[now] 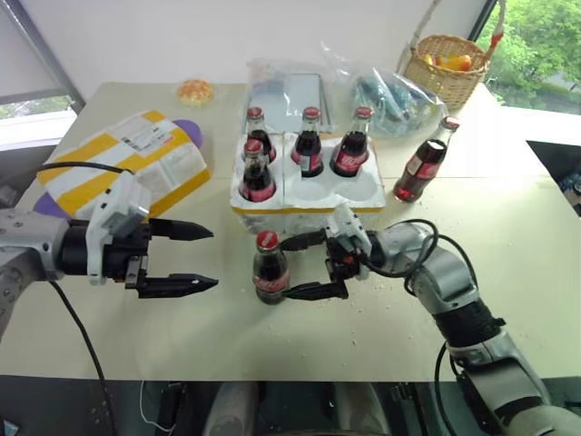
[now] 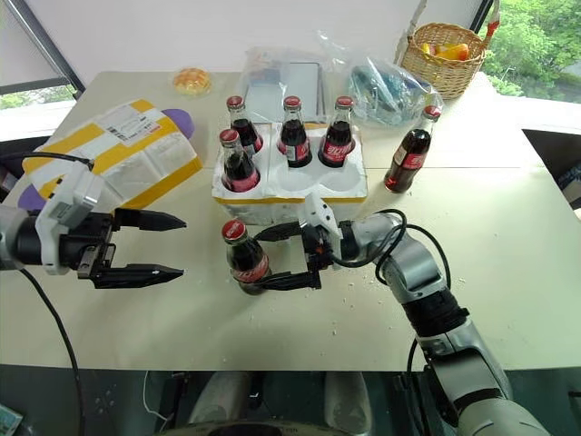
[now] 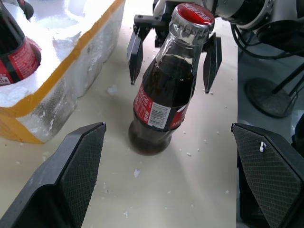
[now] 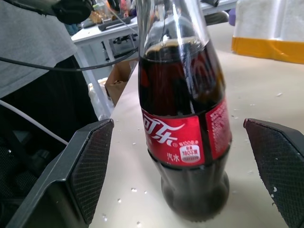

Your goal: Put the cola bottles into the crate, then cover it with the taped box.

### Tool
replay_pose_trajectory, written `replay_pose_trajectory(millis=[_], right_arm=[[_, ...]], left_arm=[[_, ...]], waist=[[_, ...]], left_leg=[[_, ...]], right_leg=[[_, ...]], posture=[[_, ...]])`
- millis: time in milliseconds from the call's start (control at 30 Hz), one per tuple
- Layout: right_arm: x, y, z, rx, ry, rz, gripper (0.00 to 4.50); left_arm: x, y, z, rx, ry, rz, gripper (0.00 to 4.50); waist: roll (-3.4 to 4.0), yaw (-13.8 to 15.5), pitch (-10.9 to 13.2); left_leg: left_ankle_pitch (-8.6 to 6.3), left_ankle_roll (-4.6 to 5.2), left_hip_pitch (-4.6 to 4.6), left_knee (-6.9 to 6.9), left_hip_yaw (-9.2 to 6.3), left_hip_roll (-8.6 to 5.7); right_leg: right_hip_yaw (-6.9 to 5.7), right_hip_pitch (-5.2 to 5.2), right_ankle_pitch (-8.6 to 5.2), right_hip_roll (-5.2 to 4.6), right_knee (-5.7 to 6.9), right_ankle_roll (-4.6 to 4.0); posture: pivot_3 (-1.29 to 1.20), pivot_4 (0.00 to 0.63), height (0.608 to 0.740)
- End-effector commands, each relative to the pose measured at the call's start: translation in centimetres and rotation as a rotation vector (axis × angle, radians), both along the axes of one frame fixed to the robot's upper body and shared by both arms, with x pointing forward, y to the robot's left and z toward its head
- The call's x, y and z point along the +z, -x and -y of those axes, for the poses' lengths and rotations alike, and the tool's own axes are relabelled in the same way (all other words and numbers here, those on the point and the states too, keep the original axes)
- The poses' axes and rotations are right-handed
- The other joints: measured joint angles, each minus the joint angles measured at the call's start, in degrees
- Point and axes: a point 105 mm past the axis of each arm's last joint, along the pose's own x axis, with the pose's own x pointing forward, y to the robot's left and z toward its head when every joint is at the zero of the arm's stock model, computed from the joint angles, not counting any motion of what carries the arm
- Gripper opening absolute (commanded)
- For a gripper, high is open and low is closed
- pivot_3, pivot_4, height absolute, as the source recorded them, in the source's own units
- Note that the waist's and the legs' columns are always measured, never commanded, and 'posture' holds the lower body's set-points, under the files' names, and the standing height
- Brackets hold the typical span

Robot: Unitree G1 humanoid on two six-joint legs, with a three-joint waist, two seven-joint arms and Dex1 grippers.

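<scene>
The worktop [image 1: 508,272] is a pale cream surface dotted with white foam crumbs near its front middle. On its left side, toward the far left corner, lies the taped box [image 1: 127,163], white foam with wide yellow bands and a printed label on top, tilted at an angle to the worktop's edges. The crate [image 1: 309,195] sits in the middle of the worktop, a low white foam tray with a yellow band; four cola bottles [image 1: 310,142] stand upright in its wells, three along the far row and one at the near left, and the two other near wells stand vacant. A wicker basket [image 1: 445,64] rests at the far right corner, with clear plastic bags [image 1: 390,95] beside it along the far edge.

A fifth bottle [image 1: 422,165] stands on the worktop just right of the crate, apart from it. A sixth bottle [image 1: 270,268] stands upright on the worktop just in front of the crate's near left corner.

The right hand [image 1: 300,268] reaches in level from the right, its two black fingers spread wide on either side of that front bottle, not pressing it. The left hand [image 1: 201,259] hangs over the near left part of the worktop, fingers spread wide with nothing between them, pointing toward the same bottle.
</scene>
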Motion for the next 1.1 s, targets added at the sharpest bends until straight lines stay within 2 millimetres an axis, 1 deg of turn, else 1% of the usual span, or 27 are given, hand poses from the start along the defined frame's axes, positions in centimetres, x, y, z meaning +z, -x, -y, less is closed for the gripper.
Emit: replay_pose_trajectory(millis=[33,233,367,467,533,600,733,900,967,1033,1100], right_arm=[[0.4,-0.3,-1.2,0.015,-0.009,0.053,4.50],[-0.5,-0.4,-2.3,0.025,-0.006,0.045,4.50],[-0.7,-0.5,-3.1,0.021,-0.020,0.031,4.50],[-0.6,-0.6,-3.2,0.014,-0.037,0.017,3.70],[-0.4,-0.4,-3.1,0.023,-0.051,0.006,2.81],[0.2,-0.2,-2.8,0.026,-0.070,-0.008,2.82],[2.0,-0.1,-2.1,0.018,-0.116,-0.011,2.82],[5.1,-0.8,-0.6,-0.030,-0.161,0.019,2.82],[7.3,-1.4,0.2,-0.055,-0.198,0.033,2.82],[9.9,-2.2,1.0,-0.082,-0.252,0.042,2.82],[12.0,-3.2,1.5,-0.116,-0.298,0.057,2.82]], left_arm=[[0.3,0.1,0.0,-0.011,-0.018,0.027,4.42],[0.3,0.0,0.0,-0.006,-0.018,0.034,4.42],[0.2,-0.1,-0.1,-0.001,-0.022,0.038,4.42],[0.2,-0.2,-0.1,0.001,-0.025,0.042,4.50],[0.2,-0.2,-0.1,0.002,-0.025,0.044,4.50],[0.1,-0.3,-0.1,0.003,-0.025,0.044,4.50],[-0.3,-0.4,-0.2,0.004,-0.025,0.040,4.50],[-0.5,-0.7,-0.2,0.005,-0.022,0.044,4.50],[-0.5,-0.9,-0.2,0.009,-0.019,0.052,4.50],[-0.5,-1.2,-0.1,0.013,-0.015,0.061,4.50],[-0.6,-1.3,-0.1,0.016,-0.011,0.069,4.50]], waist=[[0.00,0.0,0.0],[0.00,-0.1,0.0],[0.00,-0.1,0.0],[0.00,-0.1,0.0],[0.00,-0.1,0.0],[0.00,-0.1,0.0],[0.02,0.0,0.0],[0.02,0.0,0.0],[0.04,-0.1,0.0],[0.07,-0.1,0.0],[0.07,-0.1,0.0]], left_leg=[[0.01,-0.02,0.00,-0.02,0.00,0.00],[0.14,-0.24,0.03,-0.18,-0.02,0.03],[0.15,-0.26,0.03,-0.19,-0.02,0.03],[0.16,-0.27,0.03,-0.19,-0.03,0.04],[0.16,-0.27,0.03,-0.19,-0.02,0.04],[0.16,-0.27,0.03,-0.20,-0.02,0.05],[0.16,-0.27,0.03,-0.23,-0.02,0.05],[0.16,-0.28,0.02,-0.23,-0.02,0.06],[0.16,-0.27,0.02,-0.23,-0.02,0.06],[0.16,-0.27,0.02,-0.24,-0.01,0.07],[0.16,-0.27,0.00,-0.26,0.00,0.08]], right_leg=[[0.00,-0.01,0.00,0.00,0.00,0.00],[0.00,-0.07,0.04,0.04,0.00,-0.03],[0.01,-0.07,0.05,0.06,0.00,-0.05],[0.01,-0.08,0.06,0.07,0.00,-0.04],[0.01,-0.08,0.06,0.07,0.00,-0.04],[0.01,-0.08,0.07,0.07,0.00,-0.04],[0.01,-0.10,0.07,0.07,-0.01,-0.04],[0.01,-0.11,0.07,0.08,-0.01,-0.06],[0.01,-0.11,0.05,0.08,-0.01,-0.10],[0.02,-0.14,0.06,0.08,-0.01,-0.13],[0.03,-0.20,0.07,0.10,-0.01,-0.14]], posture=[[0.00,0.150,0.737],[0.00,0.150,0.737],[0.00,0.150,0.737],[0.00,0.150,0.737],[0.00,0.150,0.737],[0.00,0.150,0.737],[0.00,0.150,0.737],[0.00,0.150,0.737],[0.00,0.150,0.737],[0.00,0.150,0.737],[0.00,0.150,0.737]])
